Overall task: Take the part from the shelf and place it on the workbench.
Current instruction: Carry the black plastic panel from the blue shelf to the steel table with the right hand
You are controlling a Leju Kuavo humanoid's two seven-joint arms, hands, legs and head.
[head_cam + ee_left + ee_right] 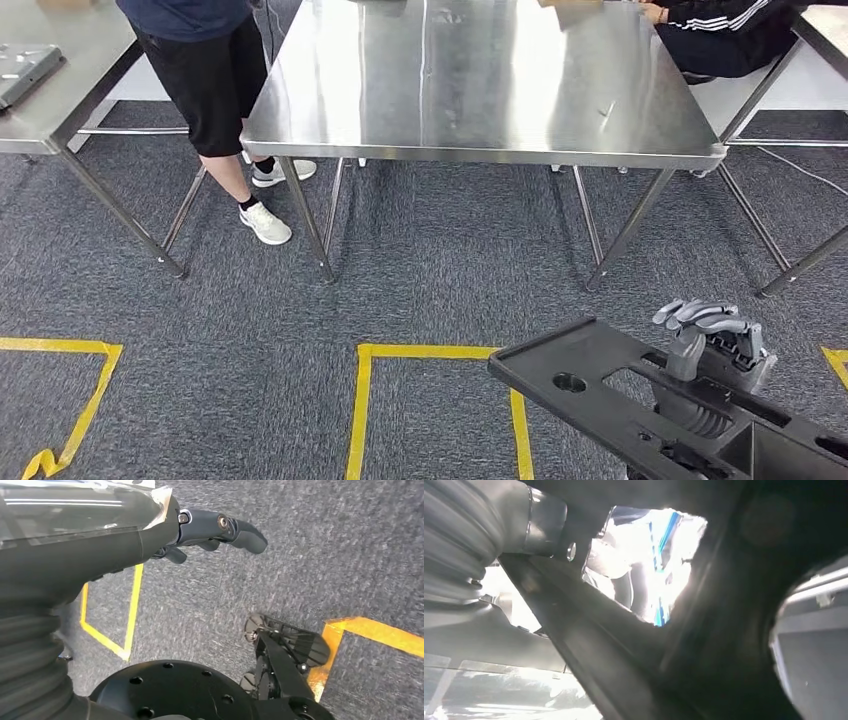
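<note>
Beneath the right hand (715,340), whose fingers are clasped over its edge, the long black part (640,400) is carried toward the workbench (480,90) ahead; the left hand (200,530) is open, holding nothing.

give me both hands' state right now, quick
Left hand: holds nothing, hanging over the carpet; open.
Right hand: grips the black part.
</note>
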